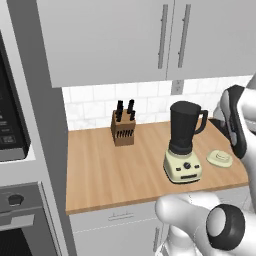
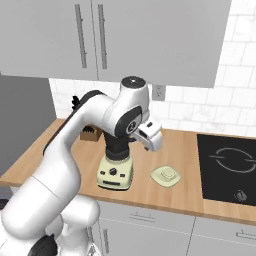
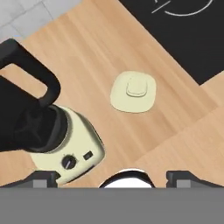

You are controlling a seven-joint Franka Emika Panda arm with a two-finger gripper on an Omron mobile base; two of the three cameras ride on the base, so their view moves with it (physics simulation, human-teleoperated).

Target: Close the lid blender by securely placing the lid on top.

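On the wooden surface (image 3: pixel 87 52), the small round cream lid (image 3: pixel 133 91) lies beside the cream-based, dark-jarred blender (image 3: pixel 48 131); your claw (image 3: pixel 113 177) hovers released above, so you must descend and grasp it.

In the right base view my own arm covers the blender's (image 2: pixel 116 172) jar and most of the knife block (image 2: pixel 90 134). In the hand view my fingertips (image 3: pixel 43 178) barely clear the bottom edge, wide apart, and the jar runs off the left edge. The hob (image 2: pixel 227 167) is cut at the right edge.
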